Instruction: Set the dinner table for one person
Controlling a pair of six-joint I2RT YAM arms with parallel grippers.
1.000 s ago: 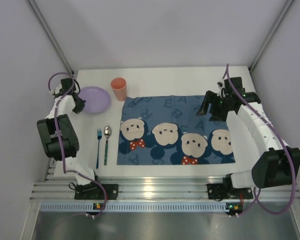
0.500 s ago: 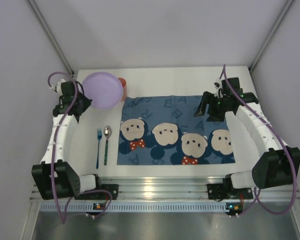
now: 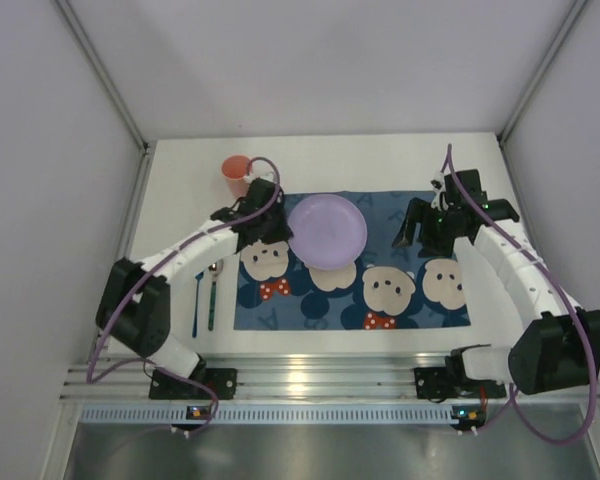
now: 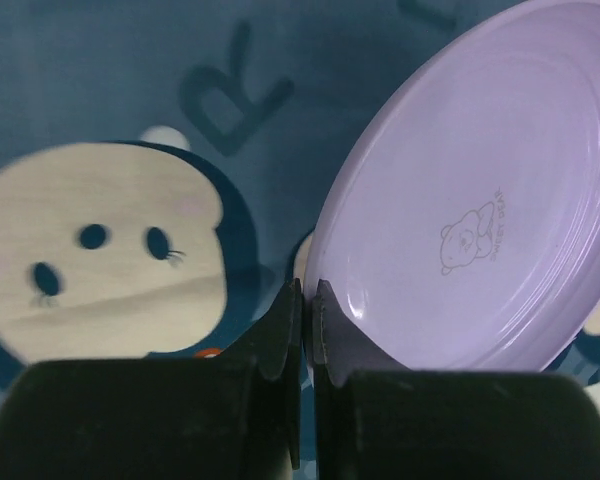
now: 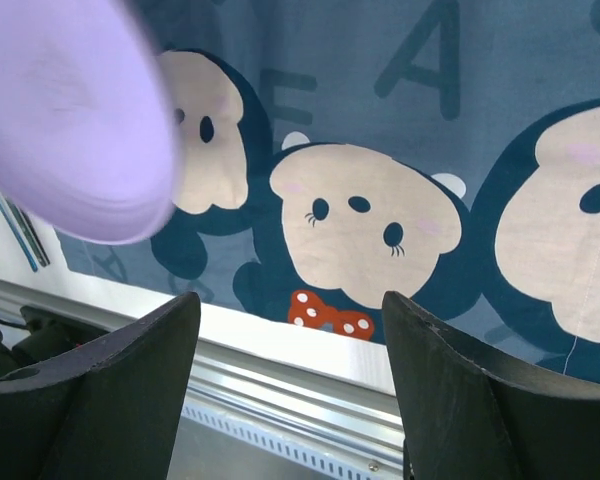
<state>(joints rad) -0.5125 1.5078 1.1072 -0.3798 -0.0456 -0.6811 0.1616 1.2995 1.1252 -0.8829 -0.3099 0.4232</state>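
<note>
1. Nearest me, the dinner table [image 3: 380, 160] shows as a thin white strip just past the rail where both arms are bolted. It is a plain, matte white rectangle, much larger than anything on it, and it fills the floor between the grey walls.
2. On its left near part a blue fork [image 3: 197, 295] and a spoon [image 3: 212, 297] lie side by side, just left of the placemat [image 3: 280, 312]. The left arm crosses over the spoon's far end, but I can still make out its bowl.
3. The blue bear-print placemat covers the table's middle, so I only see bare white around it.
4. My left gripper [image 4: 305, 300] is clenched on the rim of the purple plate [image 3: 327, 230], fingers pinched nearly together. The plate sits tilted over the placemat's far left part and hides most of one bear face. I cannot tell whether its low edge touches the cloth.
5. My right gripper [image 5: 290, 310] hangs over the placemat's right part, jaws spread wide with nothing between them. In its camera the plate is a blurred shape cut off at the upper left corner.
6. Farther back, an orange cup [image 3: 237, 172] stands upright on the bare table, beyond the placemat's far left corner, with the left arm's cable just beside it.
7. The far strip of tabletop runs to the back wall.
</note>
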